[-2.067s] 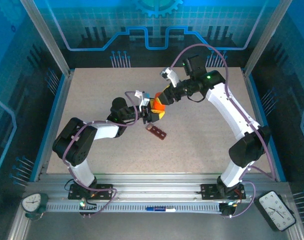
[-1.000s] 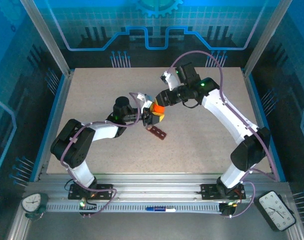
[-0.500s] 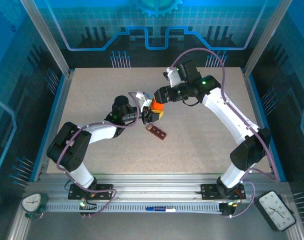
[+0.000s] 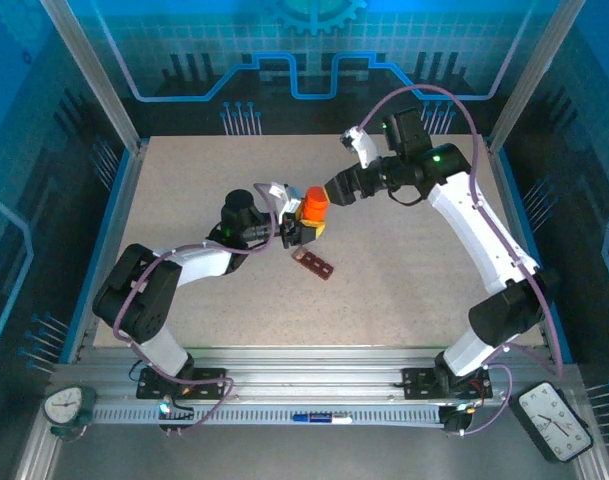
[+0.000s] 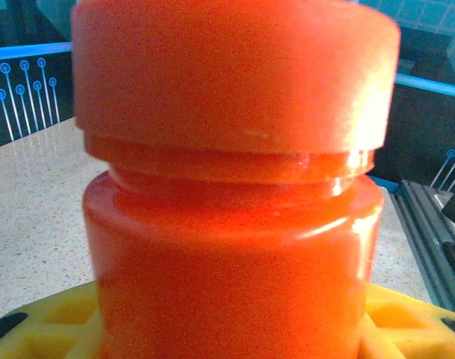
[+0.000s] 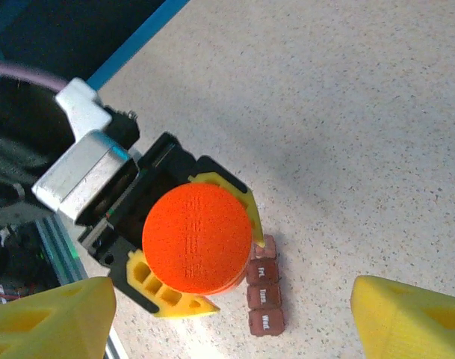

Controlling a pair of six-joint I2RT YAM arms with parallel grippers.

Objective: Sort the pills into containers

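Left claw: the left gripper (image 4: pixel 305 227) is closed around the orange cylindrical plastic pill bottle (image 5: pixel 227 262), which is held upright.
Right claw: the right gripper (image 4: pixel 336 190) is spread wide with nothing held, near the ribbed orange cap (image 6: pixel 197 235).
Containers: the dark reddish-brown strip of square compartments (image 6: pixel 266 295) lies flat on the speckled beige table (image 4: pixel 414 280), just beside the bottle.
Step judged: uncapping; the cap is best centred between the fingers before they are closed, then twisted against the clamped bottle.
Care: tilting should be avoided.

Orange bottle (image 4: pixel 315 204) in left gripper (image 4: pixel 307 229), containers (image 4: pixel 317 265) seemingly just beside
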